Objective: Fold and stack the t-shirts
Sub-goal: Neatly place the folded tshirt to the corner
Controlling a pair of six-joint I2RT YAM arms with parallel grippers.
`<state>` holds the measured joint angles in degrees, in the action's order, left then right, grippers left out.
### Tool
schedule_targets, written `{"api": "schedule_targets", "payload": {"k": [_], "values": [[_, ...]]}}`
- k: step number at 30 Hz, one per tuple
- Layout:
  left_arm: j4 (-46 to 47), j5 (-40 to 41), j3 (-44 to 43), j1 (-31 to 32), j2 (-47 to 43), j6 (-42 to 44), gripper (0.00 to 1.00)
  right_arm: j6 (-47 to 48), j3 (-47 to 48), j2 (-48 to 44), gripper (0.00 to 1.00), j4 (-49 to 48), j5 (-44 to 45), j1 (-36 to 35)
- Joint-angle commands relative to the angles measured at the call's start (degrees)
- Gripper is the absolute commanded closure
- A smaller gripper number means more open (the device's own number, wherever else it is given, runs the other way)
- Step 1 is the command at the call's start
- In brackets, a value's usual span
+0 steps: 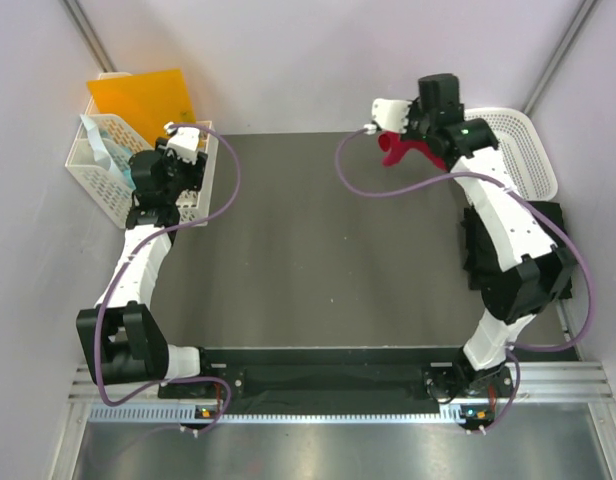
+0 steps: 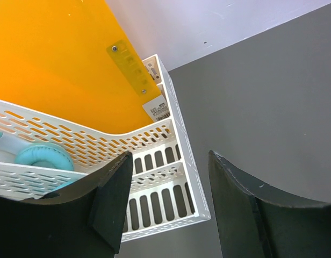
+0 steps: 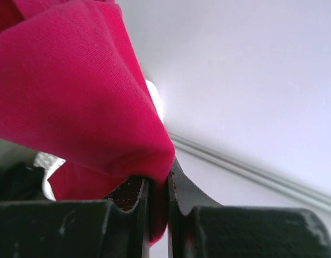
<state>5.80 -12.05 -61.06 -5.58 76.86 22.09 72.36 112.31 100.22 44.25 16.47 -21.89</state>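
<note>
The pinkish-red t-shirt hangs bunched in the air at the back right, pinched in my right gripper. In the right wrist view the red cloth fills the upper left, and the right gripper is shut on a fold of it. A black t-shirt lies at the table's right side, largely hidden under the right arm. My left gripper hovers at the back left, open and holding nothing, with its fingers spread above a white storage bin.
A white lattice basket stands at the back right behind the right arm. The white bin at the back left holds an orange sheet and a teal roll. Dark grey tabletop lies between the arms.
</note>
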Motion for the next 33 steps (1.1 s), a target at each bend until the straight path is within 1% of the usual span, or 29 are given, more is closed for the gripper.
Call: {"api": "schedule_targets", "payload": {"k": [1,3,7,9,12,17,20,21,23,24,30,31,33], "values": [[0.79,-1.22,-1.7,-0.22,-2.06,-1.26,0.37,5.42,-2.17,-6.35,1.0,-9.43,1.37,5.44],[0.61,-1.13,-1.96,-0.22,-2.24,-1.26,0.37,7.7,-3.58,-8.19,1.0,-10.67,0.33,7.47],[0.17,-1.22,-2.14,-0.22,-2.5,-0.82,0.37,9.2,-4.56,-9.87,1.0,-11.11,-3.02,14.49],[0.09,-1.13,-2.14,-0.22,-2.59,-0.73,0.37,7.71,-2.9,-9.7,1.0,-8.5,-5.56,16.52],[-0.18,-1.13,-2.4,-0.22,-2.59,-0.82,0.37,6.66,-3.77,-10.05,1.0,-9.45,-4.34,16.62],[-0.18,-1.22,-2.92,-0.22,-2.33,-0.82,0.37,2.8,-1.83,-9.34,1.0,-6.02,-3.9,16.44],[0.08,-1.31,-3.28,-0.22,-2.24,-0.99,0.37,1.82,-4.9,-11.71,1.0,-7.33,-2.85,16.62],[0.0,-1.39,-3.19,-0.22,-2.24,-0.99,0.37,1.74,-7.95,-12.5,1.0,-8.55,-2.67,17.05],[0.09,-1.48,-3.19,-0.22,-2.07,-0.99,0.37,1.56,-10.35,-13.91,1.0,-10.76,-1.97,17.67],[0.09,-1.39,-3.28,-0.13,-1.89,-1.17,0.37,1.3,-11.66,-14.18,1.0,-11.72,-1.71,18.28],[0.0,-1.74,-3.63,-0.04,-1.63,-1.34,0.37,-1.34,-12.03,-15.49,1.0,-12.17,-1.09,21.45],[0.0,-1.74,-3.63,-0.04,-1.63,-1.34,0.37,-1.43,-12.29,-15.76,1.0,-12.34,-1.0,23.45],[-0.18,-1.66,-3.72,0.05,-1.45,-1.52,0.37,-1.08,-13.61,-16.73,1.0,-13.48,-1.0,25.13]]}}
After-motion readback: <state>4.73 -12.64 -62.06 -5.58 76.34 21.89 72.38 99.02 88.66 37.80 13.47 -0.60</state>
